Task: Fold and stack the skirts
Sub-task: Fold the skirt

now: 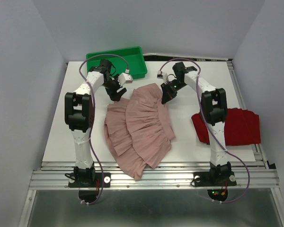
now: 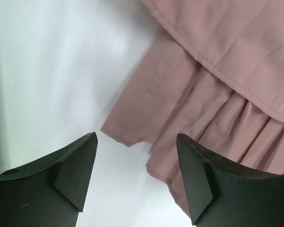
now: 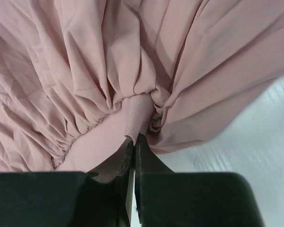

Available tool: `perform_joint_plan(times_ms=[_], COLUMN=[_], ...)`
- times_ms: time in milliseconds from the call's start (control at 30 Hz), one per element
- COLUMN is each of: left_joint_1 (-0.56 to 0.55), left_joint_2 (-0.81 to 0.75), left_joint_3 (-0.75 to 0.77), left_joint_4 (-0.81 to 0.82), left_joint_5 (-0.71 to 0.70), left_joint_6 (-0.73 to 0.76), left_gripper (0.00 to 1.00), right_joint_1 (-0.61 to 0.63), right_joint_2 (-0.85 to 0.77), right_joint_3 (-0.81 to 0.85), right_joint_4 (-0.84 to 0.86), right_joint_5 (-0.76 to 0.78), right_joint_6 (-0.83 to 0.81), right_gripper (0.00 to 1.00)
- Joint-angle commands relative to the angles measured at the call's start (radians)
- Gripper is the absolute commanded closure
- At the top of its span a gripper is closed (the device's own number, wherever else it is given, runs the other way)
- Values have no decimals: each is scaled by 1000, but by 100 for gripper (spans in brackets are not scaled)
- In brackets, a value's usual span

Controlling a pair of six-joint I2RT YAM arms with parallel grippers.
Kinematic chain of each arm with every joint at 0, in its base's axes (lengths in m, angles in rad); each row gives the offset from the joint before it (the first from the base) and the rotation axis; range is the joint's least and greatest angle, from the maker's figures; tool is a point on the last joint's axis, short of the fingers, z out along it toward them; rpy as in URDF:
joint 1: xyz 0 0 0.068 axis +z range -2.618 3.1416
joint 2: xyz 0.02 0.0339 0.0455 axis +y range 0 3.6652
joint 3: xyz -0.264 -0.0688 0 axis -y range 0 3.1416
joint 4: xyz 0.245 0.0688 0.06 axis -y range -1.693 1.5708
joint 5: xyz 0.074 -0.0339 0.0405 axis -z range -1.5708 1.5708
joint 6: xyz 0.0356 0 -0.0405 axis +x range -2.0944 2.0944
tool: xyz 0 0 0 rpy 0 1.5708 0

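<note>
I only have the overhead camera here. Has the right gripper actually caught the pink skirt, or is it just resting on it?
Observer: Caught. The right wrist view shows the right gripper shut, with a small fold of the pink skirt pinched between its tips.
Operator: What about the left one?
Observer: The left gripper is open and holds nothing.
Operator: Is any cloth lined up for it?
Observer: A corner of the skirt's hem lies on the white table, just ahead of the gap between its fingers.
</note>
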Motion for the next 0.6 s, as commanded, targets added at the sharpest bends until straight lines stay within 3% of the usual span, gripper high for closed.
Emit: perform_joint_plan(times_ms=[0,333,567], left_joint_1=[-4,-27,-28], left_joint_2=[-33,67,60], left_joint_3=[96,104,-7], left_joint_4=[12,-39,-79], left_joint_5=[42,56,59], left_joint_6=[-19,41,83], left_gripper=[19,18,20], right_joint_1=[-3,-3,-3], right_joint_2=[-64,-108,-182], right_joint_3=[16,-36,-161], right_joint_4=[26,66,155], right_joint_5=[-10,-9,-82], right_joint_6=[-37,-71,-114], right_gripper=[97,99,99])
